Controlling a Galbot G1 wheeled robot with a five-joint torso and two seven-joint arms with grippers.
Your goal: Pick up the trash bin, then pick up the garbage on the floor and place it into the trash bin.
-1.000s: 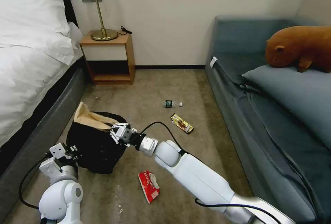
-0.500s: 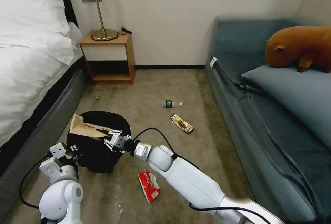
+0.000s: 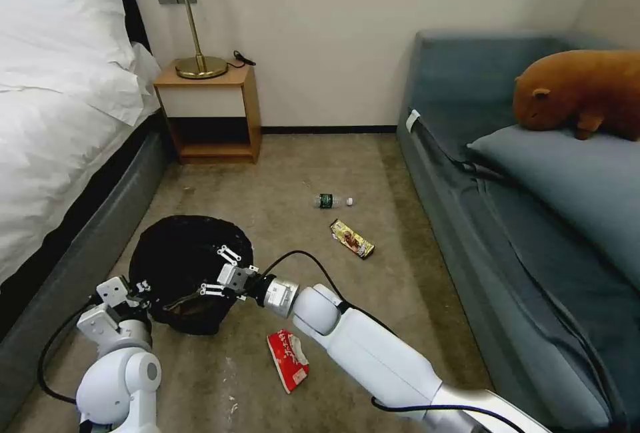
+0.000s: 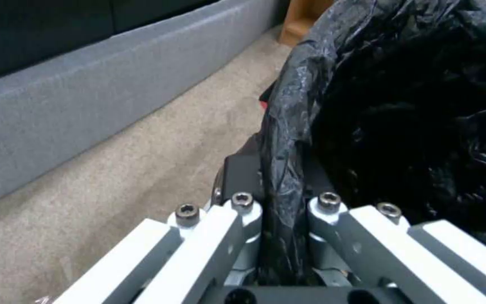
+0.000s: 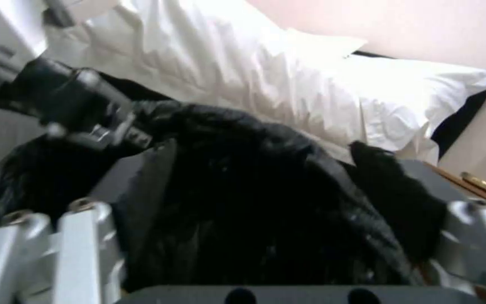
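Observation:
The trash bin [image 3: 180, 253], draped in a black bag, tilts on the floor [image 3: 287, 173] beside the bed. My left gripper [image 3: 139, 288] is shut on the bin's near rim, and the left wrist view shows its fingers [image 4: 243, 211] pinching the black bag [image 4: 400, 109]. My right gripper [image 3: 219, 272] hangs open over the bin's mouth, with only the black bag [image 5: 243, 219] between its spread fingers [image 5: 85, 245]. A dim brownish shape [image 3: 187, 304] lies inside the bin. Garbage on the carpet: a red-and-white packet [image 3: 288, 358], a gold-brown wrapper [image 3: 352, 238] and a small bottle [image 3: 331, 201].
A white bed [image 3: 53, 126] runs along the left, and a wooden nightstand [image 3: 210, 110] with a brass lamp [image 3: 193, 26] stands by the far wall. A blue-grey sofa [image 3: 533, 220] with a brown plush animal [image 3: 580, 93] lines the right side.
The brown paper bag held above the bin by my right gripper has dropped inside. That gripper has opened and sunk slightly toward the bin's mouth. The left arm has not moved.

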